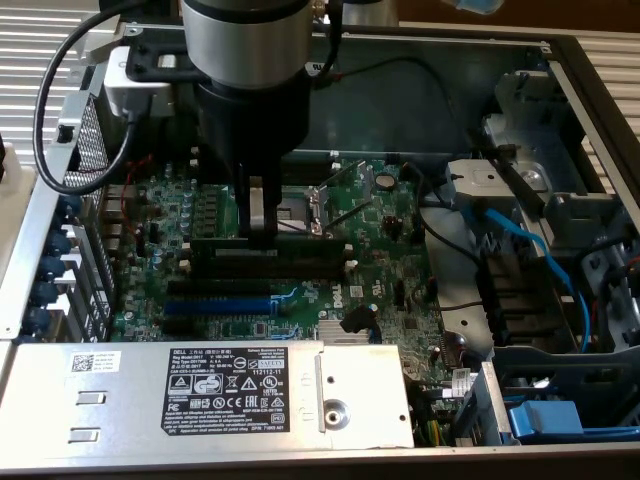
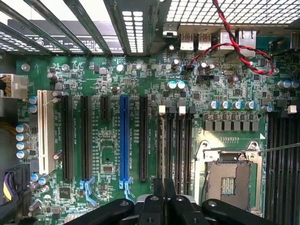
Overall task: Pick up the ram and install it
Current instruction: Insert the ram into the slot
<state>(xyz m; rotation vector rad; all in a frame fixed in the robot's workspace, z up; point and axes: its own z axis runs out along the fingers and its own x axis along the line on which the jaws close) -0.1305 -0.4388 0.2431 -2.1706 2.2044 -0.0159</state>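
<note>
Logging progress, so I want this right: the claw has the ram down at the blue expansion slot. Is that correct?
No. The claw has the ram down at the black memory slots, not the blue expansion slot, which sits apart from it. The exterior view shows this.

The arm (image 1: 245, 60) reaches straight down, pincer (image 1: 262, 235) clamped narrow (jaws almost touching).

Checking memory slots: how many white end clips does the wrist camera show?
3 clips: two between expansion slots and CPU socket, one beyond it. More may hide under the pincer.
</note>
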